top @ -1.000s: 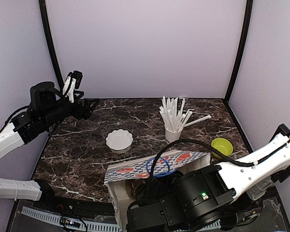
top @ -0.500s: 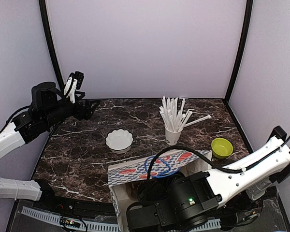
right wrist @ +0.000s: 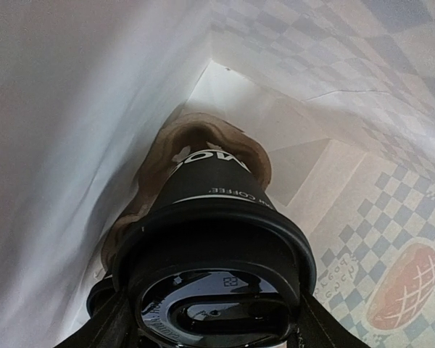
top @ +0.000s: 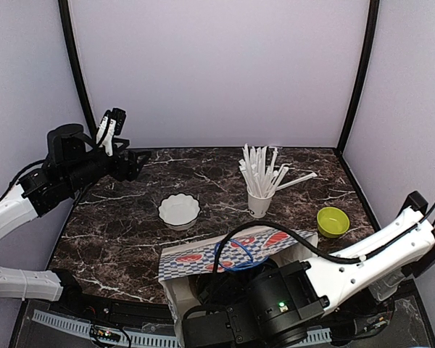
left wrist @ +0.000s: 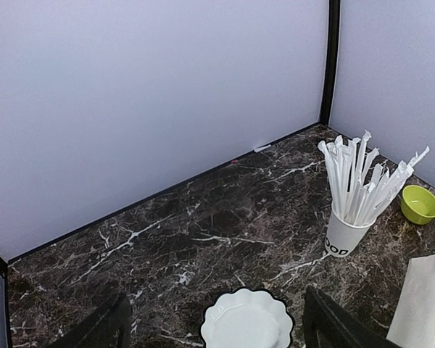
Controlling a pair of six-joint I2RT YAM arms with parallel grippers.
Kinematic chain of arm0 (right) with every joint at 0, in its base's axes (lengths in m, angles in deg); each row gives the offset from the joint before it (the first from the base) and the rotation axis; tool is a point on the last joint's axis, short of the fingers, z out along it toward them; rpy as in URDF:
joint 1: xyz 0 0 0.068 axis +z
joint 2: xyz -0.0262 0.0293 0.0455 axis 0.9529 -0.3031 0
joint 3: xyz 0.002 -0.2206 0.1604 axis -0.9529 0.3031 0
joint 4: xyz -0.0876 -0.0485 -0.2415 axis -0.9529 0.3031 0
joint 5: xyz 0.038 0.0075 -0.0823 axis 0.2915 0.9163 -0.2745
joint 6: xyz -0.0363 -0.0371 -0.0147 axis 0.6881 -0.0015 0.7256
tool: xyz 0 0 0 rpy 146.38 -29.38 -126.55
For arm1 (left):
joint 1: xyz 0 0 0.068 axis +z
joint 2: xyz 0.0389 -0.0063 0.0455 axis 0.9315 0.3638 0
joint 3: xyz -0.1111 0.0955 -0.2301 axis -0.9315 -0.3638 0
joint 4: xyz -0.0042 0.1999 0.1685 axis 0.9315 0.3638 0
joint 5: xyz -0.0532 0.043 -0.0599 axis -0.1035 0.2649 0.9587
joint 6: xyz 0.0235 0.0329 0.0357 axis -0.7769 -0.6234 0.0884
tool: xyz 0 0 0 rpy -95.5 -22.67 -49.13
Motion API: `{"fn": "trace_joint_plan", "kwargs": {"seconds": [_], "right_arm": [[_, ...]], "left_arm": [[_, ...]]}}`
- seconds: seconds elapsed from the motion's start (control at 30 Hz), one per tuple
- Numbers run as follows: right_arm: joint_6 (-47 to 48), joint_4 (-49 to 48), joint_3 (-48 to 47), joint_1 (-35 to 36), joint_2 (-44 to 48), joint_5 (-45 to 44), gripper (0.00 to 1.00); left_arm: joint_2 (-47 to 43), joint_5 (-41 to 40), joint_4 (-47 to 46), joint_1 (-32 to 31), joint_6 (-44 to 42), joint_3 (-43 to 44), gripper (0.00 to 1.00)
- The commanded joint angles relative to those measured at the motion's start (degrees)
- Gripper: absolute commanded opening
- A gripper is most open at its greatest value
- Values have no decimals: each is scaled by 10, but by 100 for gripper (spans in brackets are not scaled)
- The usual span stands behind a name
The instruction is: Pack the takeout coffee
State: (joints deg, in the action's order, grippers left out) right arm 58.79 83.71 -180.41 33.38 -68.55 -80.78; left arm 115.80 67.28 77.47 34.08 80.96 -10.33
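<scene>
From above, the left arm (top: pixel 58 174) reaches over the far-left corner of the dark marble worktop (top: pixel 130 239). Its left tool (top: pixel 110 130) is up in the air by the back wall, well apart from everything on the worktop. A white scalloped dish (top: pixel 179 210) sits left of the middle, a white cup of straws (top: pixel 259 203) stands to its right, and a lime-green bowl (top: pixel 333 220) lies near the right edge. At the near edge stands a checkered paper bag (top: pixel 192 259) printed with red burgers. The right arm (top: pixel 362 261) bends down into its mouth, so the right tool is hidden in this view. The left wrist camera shows the 2 dark fingers (left wrist: pixel 105 330) of the left tool spread wide with nothing between them; beyond them lie the dish, the straws and the bowl. The right wrist camera looks down inside the bag. There the right tool (right wrist: pixel 214 328) is closed on 1 black cup (right wrist: pixel 210 192), with a finger against each side of its black lid (right wrist: pixel 217 290). The cup's base sits in a brown moulded tray (right wrist: pixel 159 156) at the bottom of the bag.
</scene>
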Motion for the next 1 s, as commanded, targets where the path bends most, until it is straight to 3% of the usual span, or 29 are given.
{"fn": "trace_joint_plan", "kwargs": {"seconds": [0.0,0.3,0.97], "right_arm": [[13,-23,19,4,14,-34,25],[22,-12,9,35,4,-31,24],[38,-32,39,27,-2,-50,24]], "left_arm": [[-23,16,-16,3,13,-7,83],[-38,24,-17,-2,18,-13,83],[-38,41,-16,-11,31,-11,83]]}}
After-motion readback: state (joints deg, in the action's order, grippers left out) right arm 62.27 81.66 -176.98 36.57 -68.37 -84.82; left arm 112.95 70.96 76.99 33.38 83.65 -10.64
